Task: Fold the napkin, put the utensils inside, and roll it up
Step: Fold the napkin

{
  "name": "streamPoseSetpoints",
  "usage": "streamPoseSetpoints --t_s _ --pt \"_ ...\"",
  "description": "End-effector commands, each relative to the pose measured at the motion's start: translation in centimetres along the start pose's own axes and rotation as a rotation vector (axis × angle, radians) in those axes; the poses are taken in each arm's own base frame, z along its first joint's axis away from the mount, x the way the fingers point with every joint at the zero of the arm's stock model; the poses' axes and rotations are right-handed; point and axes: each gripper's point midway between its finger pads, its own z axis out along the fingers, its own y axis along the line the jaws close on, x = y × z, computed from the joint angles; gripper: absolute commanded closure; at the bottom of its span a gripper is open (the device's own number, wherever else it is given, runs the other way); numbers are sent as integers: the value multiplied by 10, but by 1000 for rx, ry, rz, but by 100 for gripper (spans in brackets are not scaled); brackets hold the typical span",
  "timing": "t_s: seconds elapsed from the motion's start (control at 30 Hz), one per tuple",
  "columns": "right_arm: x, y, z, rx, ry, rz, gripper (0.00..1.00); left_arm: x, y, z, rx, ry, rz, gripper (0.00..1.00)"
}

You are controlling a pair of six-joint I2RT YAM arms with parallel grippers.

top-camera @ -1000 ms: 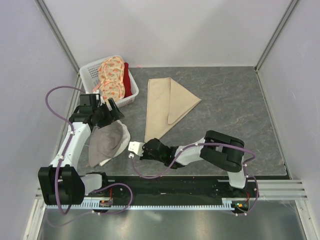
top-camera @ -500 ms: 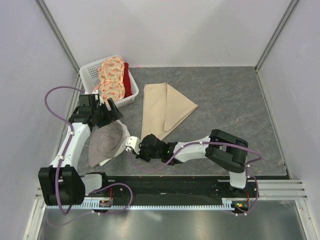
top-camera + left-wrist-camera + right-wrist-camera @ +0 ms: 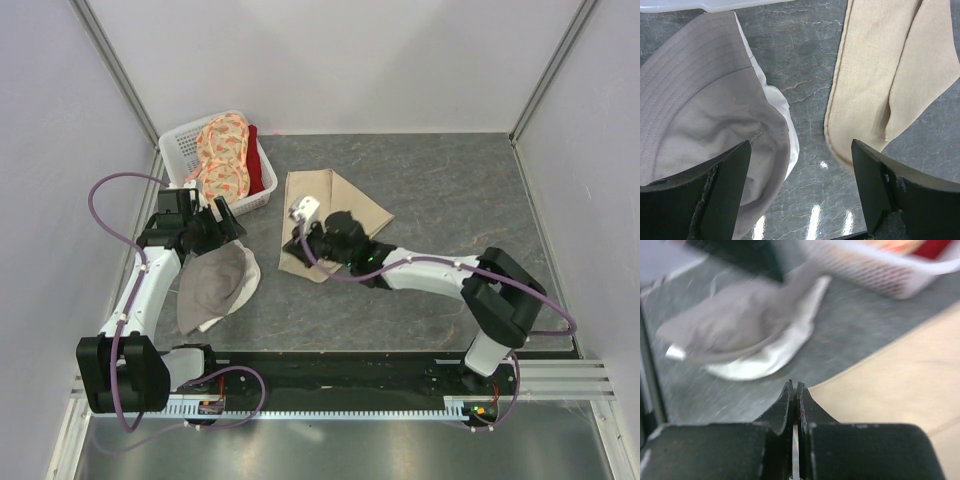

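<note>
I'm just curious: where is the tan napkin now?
In the top view, the napkin lies left of table centre, just right of the white basket and grey-and-white cloth, partly under the right arm.

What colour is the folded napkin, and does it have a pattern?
Plain beige, no pattern; the napkin shows best in the left wrist view.

napkin on table; loose cloth left, apart; basket behind it, perhaps two cloths inside.

A white basket at the far left holds an orange floral cloth and red cloth. A grey-and-white cloth lies on the dark stone-patterned mat.
</note>
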Motion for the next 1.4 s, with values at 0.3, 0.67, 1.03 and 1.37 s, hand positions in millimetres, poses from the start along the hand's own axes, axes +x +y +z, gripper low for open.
streamPoseSetpoints --t_s 0.3,0.67,1.03,1.37 --pt "-78 -118 -78 174 -348 240 100 -7 0 0 16 -26 43 12" --pt "-52 -189 -112 341 -366 307 100 -5 -2 2 27 -16 39 12" --pt "-1 -245 -103 408 -329 409 100 -4 -1 2 26 -11 40 12" --pt "45 -267 -106 487 -281 470 100 -3 -2 3 31 -8 40 12"
